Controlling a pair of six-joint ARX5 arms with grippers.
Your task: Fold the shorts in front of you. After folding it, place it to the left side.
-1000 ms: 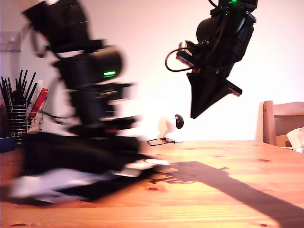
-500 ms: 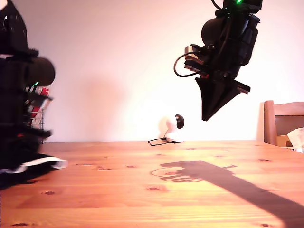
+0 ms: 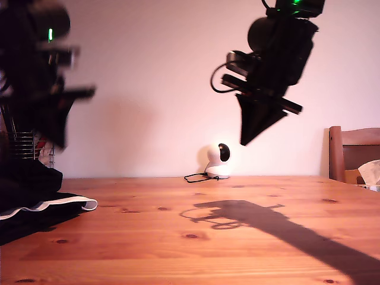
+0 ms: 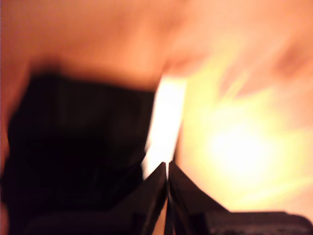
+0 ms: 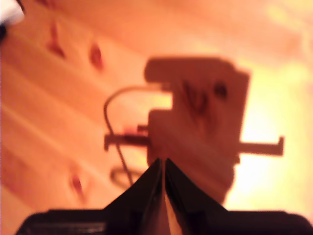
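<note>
The shorts (image 3: 27,205) lie folded at the exterior view's left edge, black with a white band (image 3: 62,203) along the hem. My first gripper (image 3: 59,141) hangs blurred above them, shut and holding nothing. Its wrist view looks down on the shorts (image 4: 78,137) and a white band (image 4: 164,122), past the first gripper (image 4: 167,169). My second gripper (image 3: 244,141) is raised high at the exterior view's upper right, shut and empty. In its own view the second gripper (image 5: 163,164) points at its arm's shadow on the table (image 5: 44,98).
A small white round camera (image 3: 218,160) with a cable sits at the table's far edge. A wire basket of pens (image 3: 24,151) stands behind the shorts. A wooden chair (image 3: 353,151) and white tissue (image 3: 371,171) are at the exterior view's right. The arm's shadow crosses the wooden table (image 3: 178,249).
My first arm slid the shorts toward the exterior view's left, then let go and rose above them. My second arm stayed high and shifted only slightly.
</note>
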